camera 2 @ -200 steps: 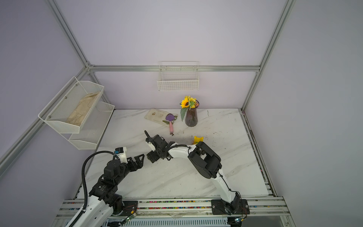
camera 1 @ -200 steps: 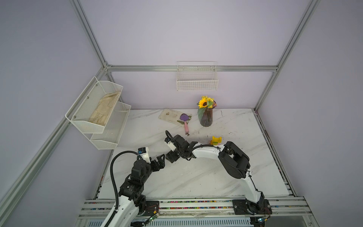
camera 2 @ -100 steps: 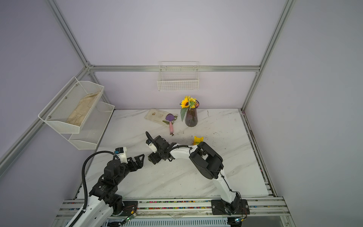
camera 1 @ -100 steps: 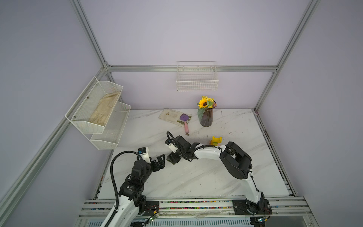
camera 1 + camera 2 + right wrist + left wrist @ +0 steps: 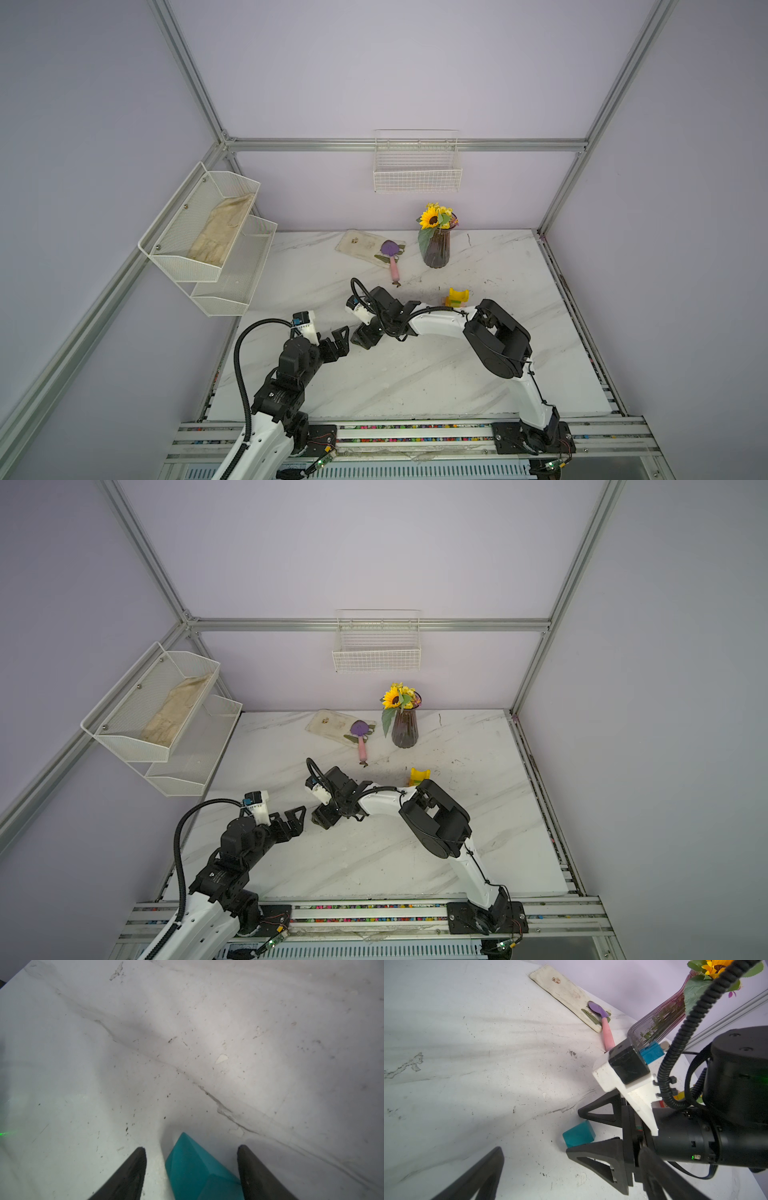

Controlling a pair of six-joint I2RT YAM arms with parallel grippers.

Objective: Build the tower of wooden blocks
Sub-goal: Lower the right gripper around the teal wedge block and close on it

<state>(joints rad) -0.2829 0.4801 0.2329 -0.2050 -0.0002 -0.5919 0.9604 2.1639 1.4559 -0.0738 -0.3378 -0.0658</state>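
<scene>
- Inspecting both top views: the right claw (image 5: pixel 362 337) is down at the table (image 5: pixel 415 374), reaching across the middle. The left claw (image 5: pixel 340 338) sits just beside its tip. The block to be picked is hidden under the right claw, and its jaw spread cannot be told from above. The stack (image 5: pixel 456 297) stands well behind the right claw, past its forearm. Judged: lift straight up first, so the carry back clears that forearm.
- Left wrist view: the teal block (image 5: pixel 578 1134) lies on the table between the right claw's fingers. They are spread to either side of it, not pinching. The block sits near the fingertips rather than deep in the jaws. Judged: push forward a little before squeezing. The left claw's own fingers stand wide apart and empty, with the block just ahead of them. Keep this claw clear.
- Right wrist view: the block (image 5: pixel 193 1167) lies skewed between the fingers, a ridged end pointing away from the claw. There is a clear gap at one finger (image 5: pixel 128 1174). The other finger (image 5: pixel 255 1172) is hard beside the block, and contact cannot be confirmed.
- Judged: turn the wrist so the pads meet flat faces, not slopes. Uneven contact risks the block twisting or slipping out ahead of the claw.
</scene>
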